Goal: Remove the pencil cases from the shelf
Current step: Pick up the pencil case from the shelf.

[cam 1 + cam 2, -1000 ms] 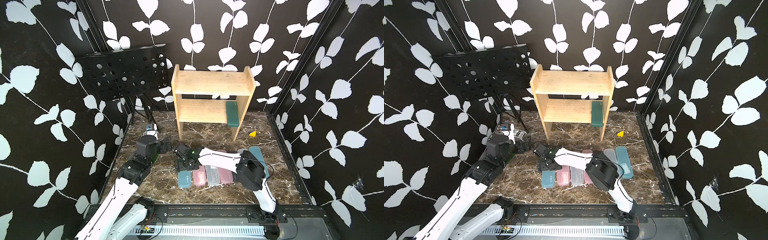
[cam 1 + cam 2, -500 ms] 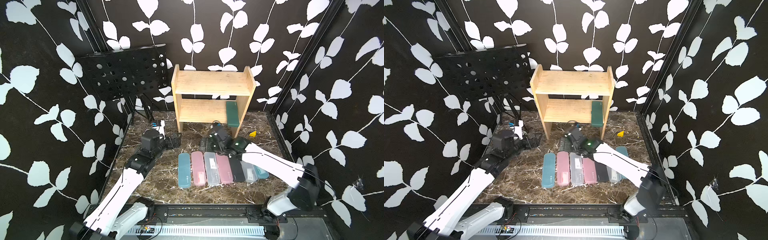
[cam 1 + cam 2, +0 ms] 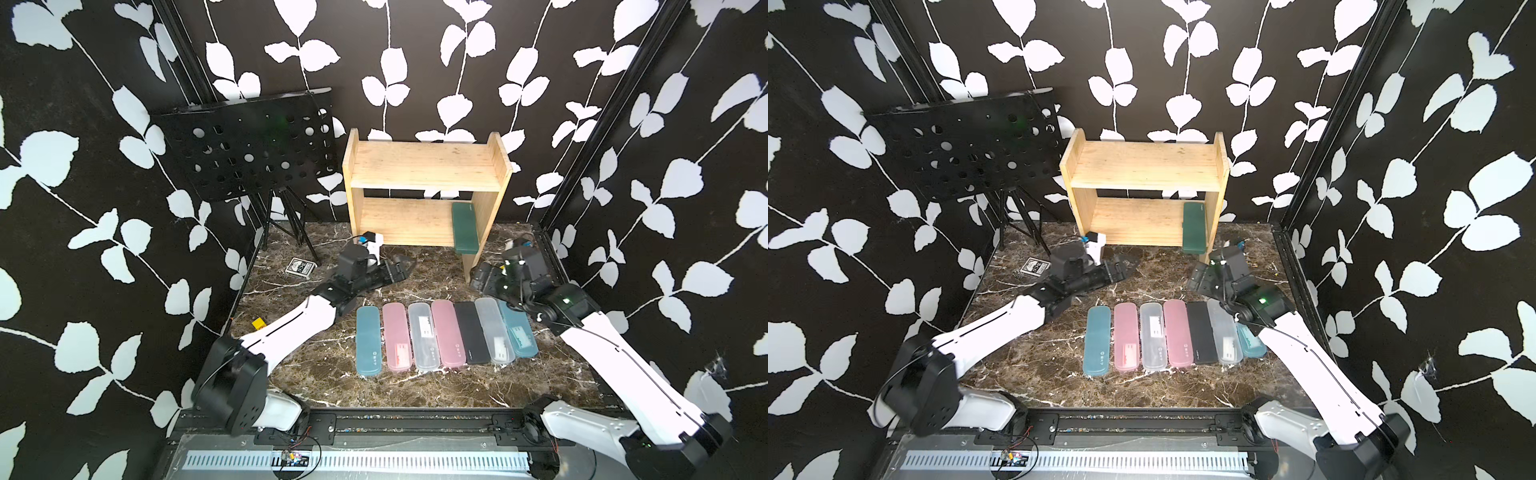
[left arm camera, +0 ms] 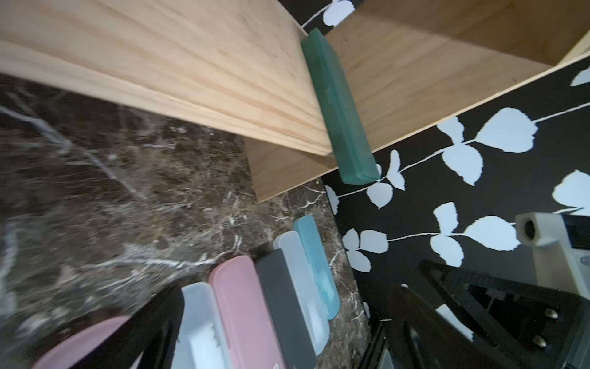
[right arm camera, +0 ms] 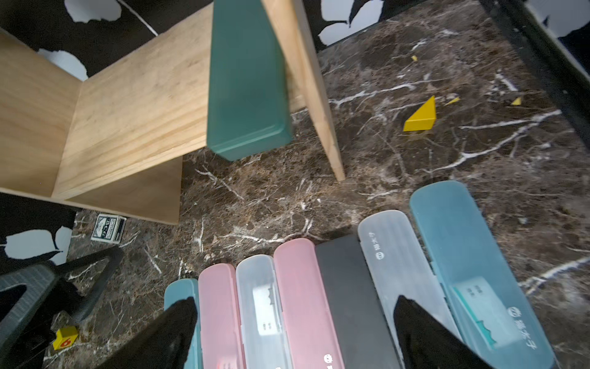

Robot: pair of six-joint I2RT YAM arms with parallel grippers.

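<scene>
The shelf [image 3: 424, 166] is pale grained wood; the pencil case [image 3: 466, 226] on it is dark green. Seven other pencil cases [image 3: 449, 334] are teal, pink, frosted clear, pink, black, frosted clear, teal. The tabletop [image 3: 316, 365] is brown marble with white veins; the walls [image 3: 83, 208] are black with white leaves.

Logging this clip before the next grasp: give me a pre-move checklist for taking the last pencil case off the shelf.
1. Right hand open, empty: ok.
2. Left hand open, empty: ok.
3. Dark green case off the shelf: not ok; it lies on the lower tier against the side panel, front end overhanging.
4. Upper tier bare: ok.
5. Seven cases in a row on the table: ok.
6. Grip room between case and panel: cannot tell.
</scene>
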